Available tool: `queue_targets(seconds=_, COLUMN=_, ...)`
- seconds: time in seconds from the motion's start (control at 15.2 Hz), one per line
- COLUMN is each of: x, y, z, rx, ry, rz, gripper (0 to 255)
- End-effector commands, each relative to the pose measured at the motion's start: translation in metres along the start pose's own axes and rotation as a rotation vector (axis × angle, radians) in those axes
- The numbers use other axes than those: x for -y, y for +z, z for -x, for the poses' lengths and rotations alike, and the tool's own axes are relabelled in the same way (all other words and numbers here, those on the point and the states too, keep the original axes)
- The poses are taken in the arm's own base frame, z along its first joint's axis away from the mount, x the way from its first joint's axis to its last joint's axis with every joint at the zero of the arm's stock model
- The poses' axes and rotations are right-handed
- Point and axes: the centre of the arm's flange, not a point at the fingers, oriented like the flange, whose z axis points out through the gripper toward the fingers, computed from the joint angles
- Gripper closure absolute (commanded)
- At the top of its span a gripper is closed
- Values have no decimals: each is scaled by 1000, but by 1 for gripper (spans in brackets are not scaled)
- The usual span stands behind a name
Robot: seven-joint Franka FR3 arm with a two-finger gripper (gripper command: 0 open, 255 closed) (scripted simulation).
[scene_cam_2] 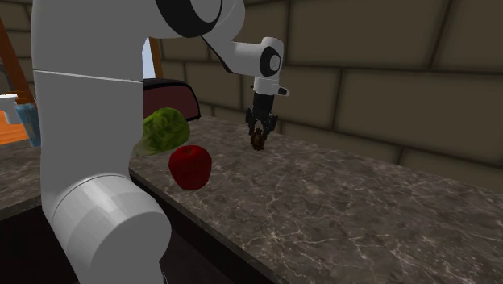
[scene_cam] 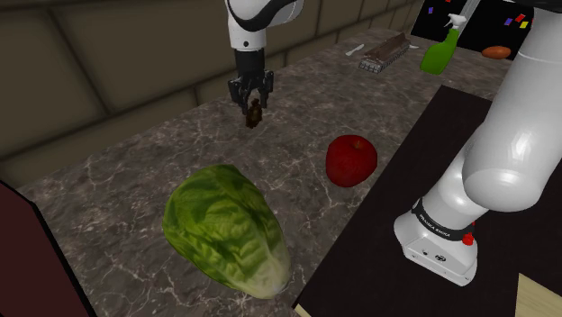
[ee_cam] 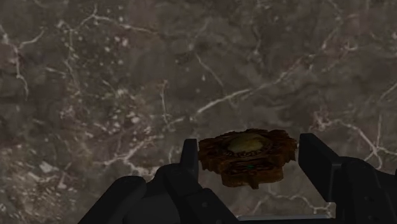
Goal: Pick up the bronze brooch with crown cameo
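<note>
The black gripper [scene_cam: 253,97] is clamped on a small bronze-coloured brooch [scene_cam: 256,114], which it holds above the dark, white-veined counter [scene_cam: 117,180], toward the back of the surface and near the tiled wall [scene_cam: 108,54]. In the wrist view the brooch [ee_cam: 248,158] sits between the two fingers [ee_cam: 189,156], its scalloped rim spanning the gap and a pale domed centre facing up, with the veined counter [ee_cam: 127,76] well behind it. In the second exterior view the gripper [scene_cam_2: 259,129] points straight down from the white arm [scene_cam_2: 242,55] and the brooch [scene_cam_2: 259,144] hangs at its tips, seemingly clear of the counter [scene_cam_2: 363,210]. In the shoulder view a large head of lettuce [scene_cam: 225,230] lies on the counter in the foreground, well apart from the brooch. A red apple [scene_cam: 351,160] rests to its right in that view, close to the edge of the black stand [scene_cam: 396,234]. Far back at that view's upper right, a green spray bottle [scene_cam: 443,49] leans near the counter's end. From the second exterior view, the apple [scene_cam_2: 190,167] and lettuce [scene_cam_2: 165,129] lie to the left of the gripper, partly behind the arm's thick white base.
</note>
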Motion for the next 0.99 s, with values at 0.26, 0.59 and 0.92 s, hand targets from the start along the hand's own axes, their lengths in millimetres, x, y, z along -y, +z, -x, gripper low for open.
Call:
queue_targets(seconds=0.26, x=0, y=-5, z=0, rx=3, ry=0, rz=1, gripper=255)
queue_targets(seconds=0.59, x=2, y=-31, z=4, rx=3, ry=0, rz=1, gripper=255)
queue_targets(seconds=0.92, x=3, y=-57, z=8, rx=3, ry=0, rz=1, gripper=255)
